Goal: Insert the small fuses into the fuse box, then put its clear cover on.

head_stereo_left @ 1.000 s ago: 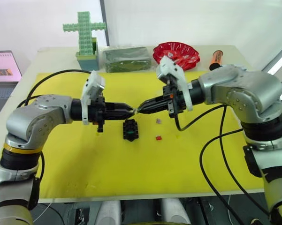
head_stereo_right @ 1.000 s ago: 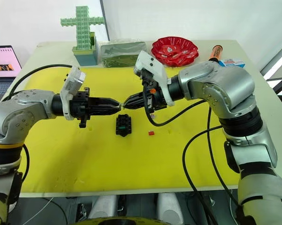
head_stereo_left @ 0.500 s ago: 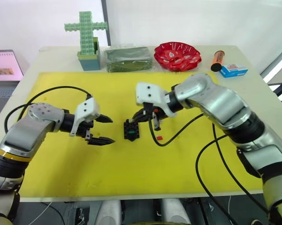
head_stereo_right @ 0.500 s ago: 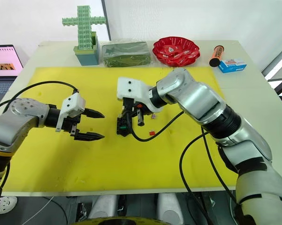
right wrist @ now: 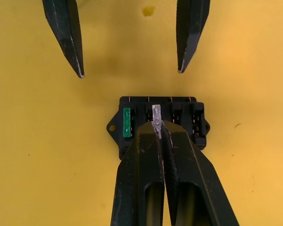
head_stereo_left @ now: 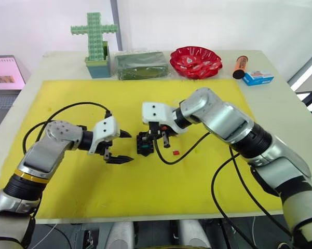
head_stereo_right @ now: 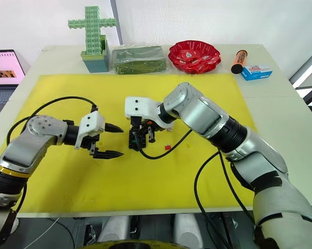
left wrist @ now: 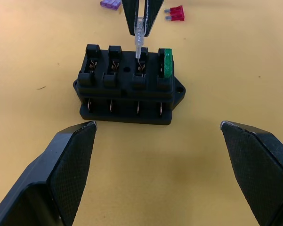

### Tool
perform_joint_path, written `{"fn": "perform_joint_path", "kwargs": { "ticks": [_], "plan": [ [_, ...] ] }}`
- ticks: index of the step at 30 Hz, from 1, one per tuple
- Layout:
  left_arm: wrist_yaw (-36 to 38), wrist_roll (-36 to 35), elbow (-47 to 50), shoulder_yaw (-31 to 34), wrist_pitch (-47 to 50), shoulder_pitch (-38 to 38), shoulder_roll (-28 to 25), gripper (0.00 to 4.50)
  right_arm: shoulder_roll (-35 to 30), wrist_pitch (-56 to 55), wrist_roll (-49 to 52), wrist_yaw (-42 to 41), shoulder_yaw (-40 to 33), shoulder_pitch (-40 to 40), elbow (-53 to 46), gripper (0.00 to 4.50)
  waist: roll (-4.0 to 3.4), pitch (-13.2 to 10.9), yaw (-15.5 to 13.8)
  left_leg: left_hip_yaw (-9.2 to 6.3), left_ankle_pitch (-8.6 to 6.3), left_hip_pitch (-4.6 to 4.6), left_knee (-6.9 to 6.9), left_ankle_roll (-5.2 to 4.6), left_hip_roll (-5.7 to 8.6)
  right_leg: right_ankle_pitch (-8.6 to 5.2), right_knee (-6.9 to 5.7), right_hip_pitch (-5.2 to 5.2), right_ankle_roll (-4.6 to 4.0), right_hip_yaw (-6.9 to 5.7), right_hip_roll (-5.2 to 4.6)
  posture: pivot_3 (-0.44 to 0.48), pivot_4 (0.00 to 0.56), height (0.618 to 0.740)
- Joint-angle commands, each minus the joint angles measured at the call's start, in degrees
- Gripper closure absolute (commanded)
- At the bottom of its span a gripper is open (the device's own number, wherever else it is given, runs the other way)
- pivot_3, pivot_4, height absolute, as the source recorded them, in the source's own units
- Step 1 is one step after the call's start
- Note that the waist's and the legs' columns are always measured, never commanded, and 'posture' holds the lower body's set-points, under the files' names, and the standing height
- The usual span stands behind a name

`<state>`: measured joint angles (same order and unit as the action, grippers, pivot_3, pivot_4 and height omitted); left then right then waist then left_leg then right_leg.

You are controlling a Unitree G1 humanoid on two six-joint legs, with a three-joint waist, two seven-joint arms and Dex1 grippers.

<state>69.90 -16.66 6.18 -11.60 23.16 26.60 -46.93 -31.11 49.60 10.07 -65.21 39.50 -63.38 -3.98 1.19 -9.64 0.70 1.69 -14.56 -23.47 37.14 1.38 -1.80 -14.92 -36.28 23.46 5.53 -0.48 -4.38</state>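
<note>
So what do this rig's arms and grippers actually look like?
Both arms have rounded silver-grey shells with black joint sections; the left one carries a yellow ring. Loose black cables loop from each forearm. Each wrist bears a white blocky housing. The left gripper and the right gripper each have two black fingers tapering to points, with finely textured inner pads.
</note>
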Motion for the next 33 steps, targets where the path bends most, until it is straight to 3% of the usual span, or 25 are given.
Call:
{"fn": "perform_joint_path", "kwargs": {
  "ticks": [1, 33],
  "plan": [
    [-0.16, 0.41, 0.5, 0.75, -1.05, 0.07, 0.36, 0.08, 0.52, -0.4, -0.99, -0.79, -0.72, -0.12, -0.52, 4.5, 0.0, 0.0, -0.01, 0.0, 0.0, 0.0, 0.0, 0.0, 0.0, 0.0, 0.0, 0.0, 0.0, 0.0, 0.0, 0.0, 0.15, 0.74],
    [-1.22, 0.86, 1.28, 1.47, -0.88, -0.67, 1.87, 0.08, 3.03, -1.29, -5.47, -1.62, -0.38, 2.02, 1.74, 4.5, 0.0, 0.0, 0.02, -0.01, 0.0, 0.0, 0.02, 0.0, 0.0, 0.0, -0.03, 0.0, 0.0, 0.0, 0.0, 0.0, 0.15, 0.74]
  ]
}}
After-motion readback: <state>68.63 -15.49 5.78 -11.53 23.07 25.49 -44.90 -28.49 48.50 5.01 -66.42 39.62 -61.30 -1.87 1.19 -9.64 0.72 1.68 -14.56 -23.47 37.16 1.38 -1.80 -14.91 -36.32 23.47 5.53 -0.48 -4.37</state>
